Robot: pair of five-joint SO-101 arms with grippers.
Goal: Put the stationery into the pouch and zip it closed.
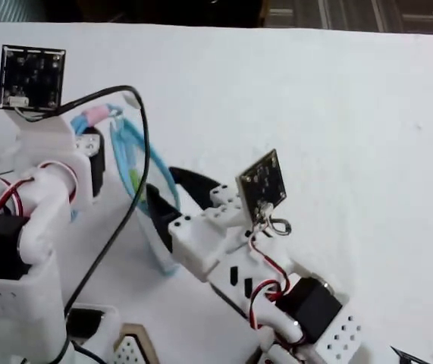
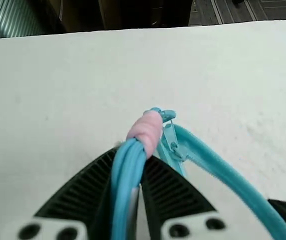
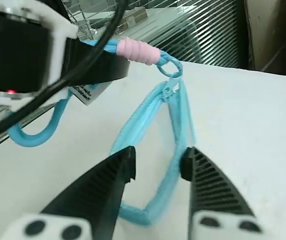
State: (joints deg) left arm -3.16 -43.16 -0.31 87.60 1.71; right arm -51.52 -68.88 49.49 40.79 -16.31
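Nearest to us in the high view, the right arm comes in from about five o'clock, and its small camera board (image 1: pixel 264 183) sits above the wrist. The right gripper (image 3: pixel 159 159) points toward ten o'clock with its fingers (image 3: pixel 113 176) spread wide and holding nothing. They hang just over the blue pouch (image 2: pixel 223 174). One zip edge runs up through the gap between them, close beside one finger, and we cannot tell whether it touches.

The pouch lies on the white bench (image 1: pixel 337 114) at about nine o'clock from the middle of the high view, stretched roughly from six to twelve o'clock. Its mouth gapes, with the two zip edges bowed well apart. They meet again at the far end, where the zip pull (image 2: pixel 169 144) is.

At that far end a small ring (image 3: pixel 170 67) joins the pouch to a blue strap (image 2: pixel 125 185) that has a pink sleeve (image 2: pixel 145 131) around it. The left gripper (image 2: pixel 135 159), at about eleven o'clock from the right one, has its fingers (image 2: pixel 168 192) pressed together on the strap just behind the pink sleeve. This holds that end of the pouch up off the bench. The slack of the strap loops down behind the fingers.

The left arm's own camera board (image 1: pixel 32 76) stands at ten o'clock in the high view, and a black cable (image 1: pixel 145 133) arcs from it over the pouch. Beyond all this the bench runs on to its far edge at twelve o'clock.
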